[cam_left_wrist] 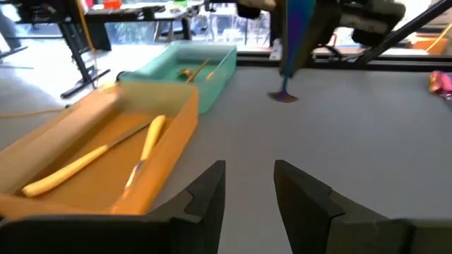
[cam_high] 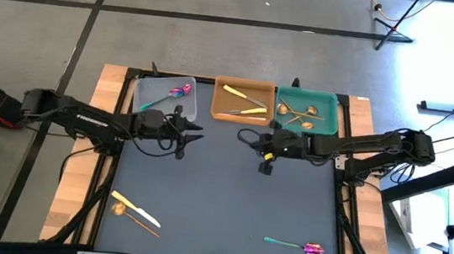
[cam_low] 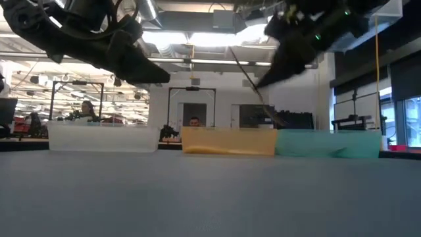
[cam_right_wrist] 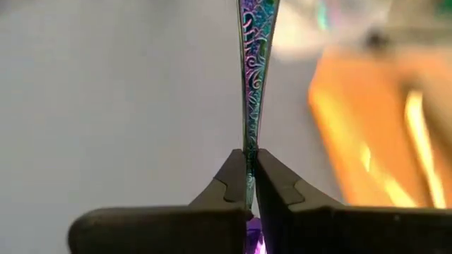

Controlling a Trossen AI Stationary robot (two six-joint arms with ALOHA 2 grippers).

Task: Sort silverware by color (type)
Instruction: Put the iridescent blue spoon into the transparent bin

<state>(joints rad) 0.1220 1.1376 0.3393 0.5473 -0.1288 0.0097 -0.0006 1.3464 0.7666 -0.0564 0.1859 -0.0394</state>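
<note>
My right gripper is above the table's middle, in front of the orange tray, and is shut on an iridescent purple-teal utensil. The left wrist view shows that utensil pointing down toward the table. My left gripper hovers open just in front of the clear tray, which holds one iridescent piece. Near the front edge lie a pale gold knife, a copper-gold spoon and an iridescent spoon. My right gripper pinches the iridescent utensil's slim patterned handle between its two fingers. The handle runs on past the fingertips, and a purple part shows behind them. The utensil points down, its lower end in the air, well clear of the table.
The orange tray holds pale gold pieces. The teal tray holds copper-gold spoons. All three trays stand side by side along the far edge. The grey mat lies open between the grippers and the front pieces. People show in the room beyond.
</note>
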